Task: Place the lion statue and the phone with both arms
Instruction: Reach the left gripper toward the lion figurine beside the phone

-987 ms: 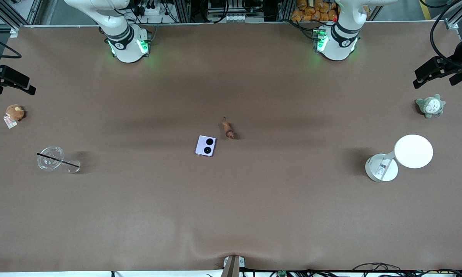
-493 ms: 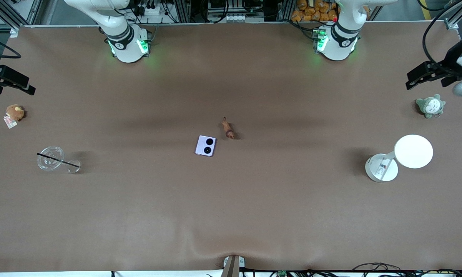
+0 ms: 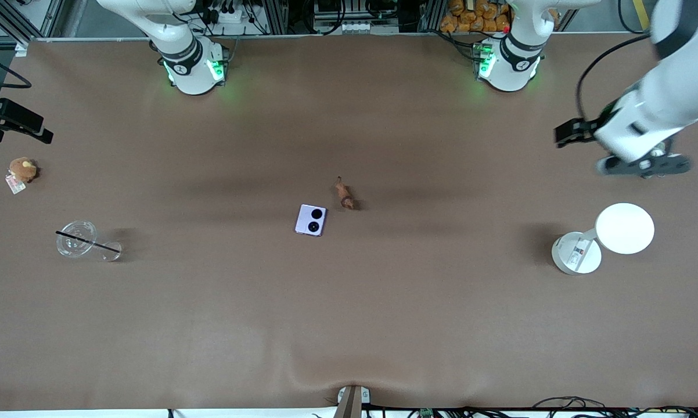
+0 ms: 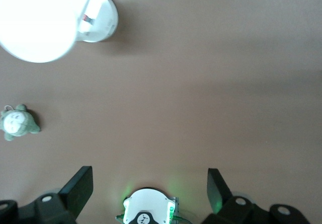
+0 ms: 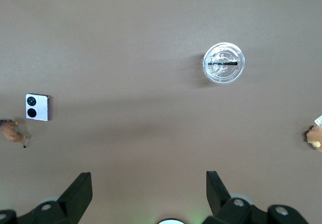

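1. The phone (image 3: 311, 220) lies flat mid-table, nearest the front camera.
2. The lion statue (image 3: 344, 194) lies just beside it, at the phone's one o'clock, apart.
3. The left gripper (image 4: 150, 184), jaws spread and empty, hangs to one side of the grey-green plush (image 4: 17, 123), which only its wrist view shows.
4. The right gripper (image 5: 149, 183), also spread and empty, barely shows in the front view.

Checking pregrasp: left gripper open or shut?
Open. In the left wrist view the left gripper has its two fingers wide apart with nothing held between them.
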